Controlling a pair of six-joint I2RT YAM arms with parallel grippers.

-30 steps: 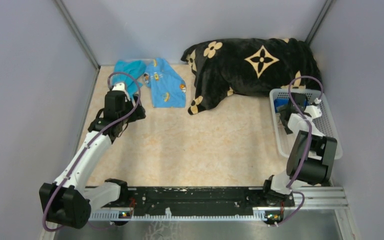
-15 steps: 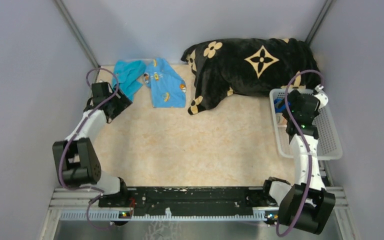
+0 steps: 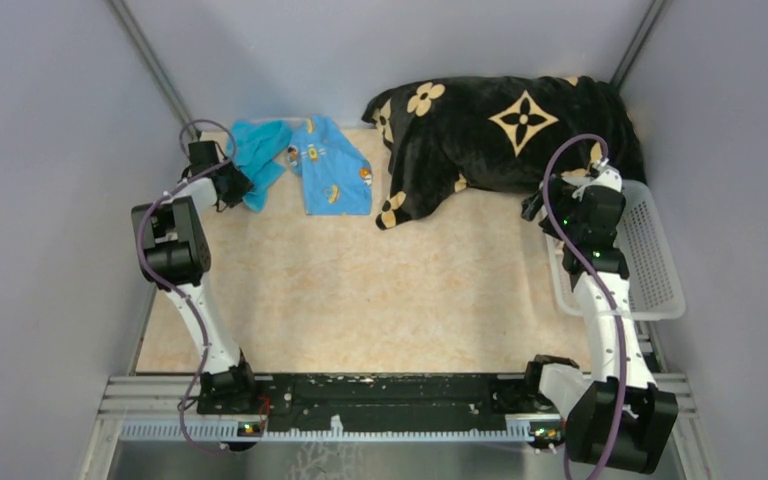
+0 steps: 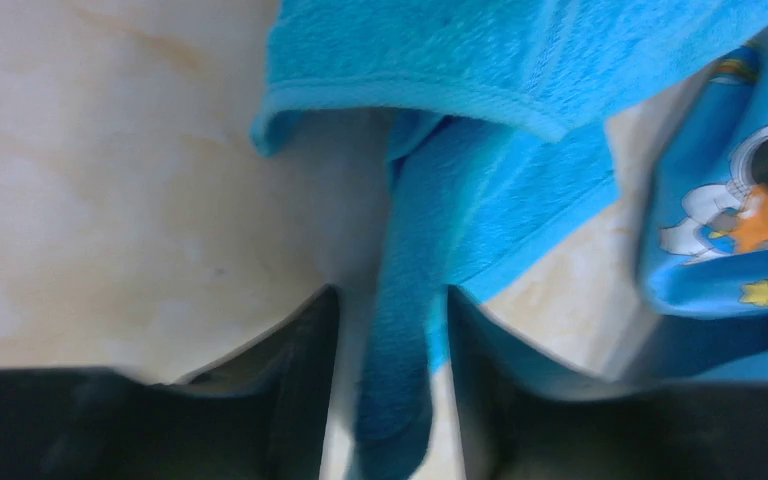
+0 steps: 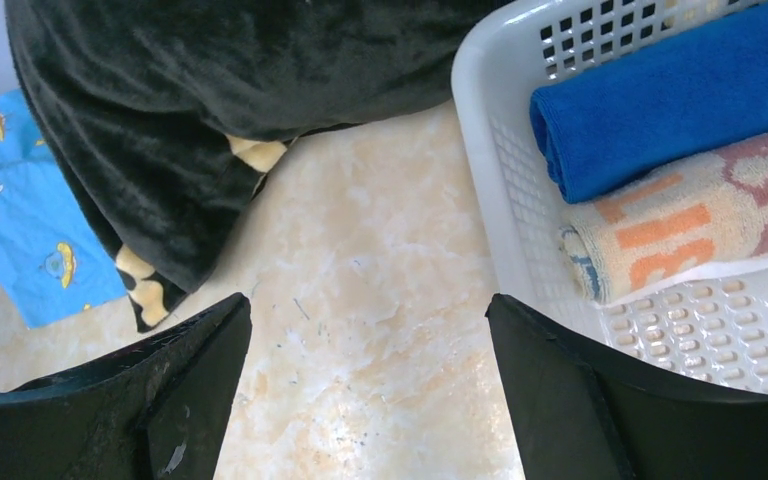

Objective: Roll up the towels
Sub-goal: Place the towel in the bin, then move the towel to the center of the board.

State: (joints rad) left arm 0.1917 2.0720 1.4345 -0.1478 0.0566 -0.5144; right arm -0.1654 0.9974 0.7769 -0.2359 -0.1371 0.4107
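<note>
The turquoise towel (image 3: pixel 260 150) lies crumpled at the back left, with the light blue cartoon towel (image 3: pixel 332 175) flat beside it. My left gripper (image 3: pixel 233 187) is at the turquoise towel's near edge. In the left wrist view its jaws (image 4: pixel 390 350) stand a little apart, with a hanging fold of the turquoise towel (image 4: pixel 440 60) between them and a gap on the left side. My right gripper (image 5: pixel 370 330) is wide open and empty over the table beside the basket. A rolled dark blue towel (image 5: pixel 680 90) and a rolled striped towel (image 5: pixel 700 220) lie in the basket.
The white mesh basket (image 3: pixel 660 260) stands at the right wall; its rim (image 5: pixel 480 120) is right of my right gripper. The big black flowered blanket (image 3: pixel 500 130) fills the back right. Grey walls close in both sides.
My left gripper moved back and left up to the turquoise towel's edge. My right gripper rose out of the basket and shifted left over its rim, leaving the rolled towels inside.
</note>
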